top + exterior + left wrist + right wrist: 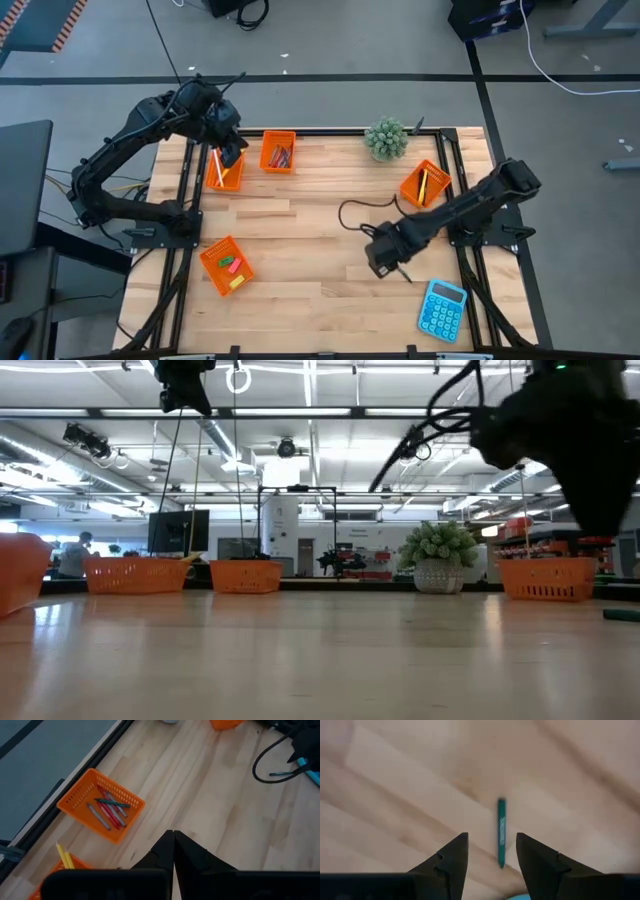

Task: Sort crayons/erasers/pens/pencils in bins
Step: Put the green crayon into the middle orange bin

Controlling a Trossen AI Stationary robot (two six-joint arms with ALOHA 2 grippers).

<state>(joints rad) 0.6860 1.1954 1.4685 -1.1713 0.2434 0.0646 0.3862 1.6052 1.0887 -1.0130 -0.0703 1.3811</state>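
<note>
A slim dark-green stick [501, 832], pen or crayon I cannot tell, lies flat on the wooden table near its right front. My right gripper [491, 837] hangs open above it, pointing down, one finger on each side and clear of it; in the high view this gripper [388, 262] is left of the blue calculator. My left gripper [173, 845] is shut and empty, high over the far left bin [225, 168], which holds yellow pencils [64, 856]. The bin beside it [100, 805] holds red, grey and green crayons. Erasers lie in the near left bin [226, 265].
A fourth orange bin [424, 184] with a stick in it stands at the far right. A potted plant [386, 138] sits at the far edge, a blue calculator [443, 308] at the near right, and a black cable [360, 210] loops over the table's middle.
</note>
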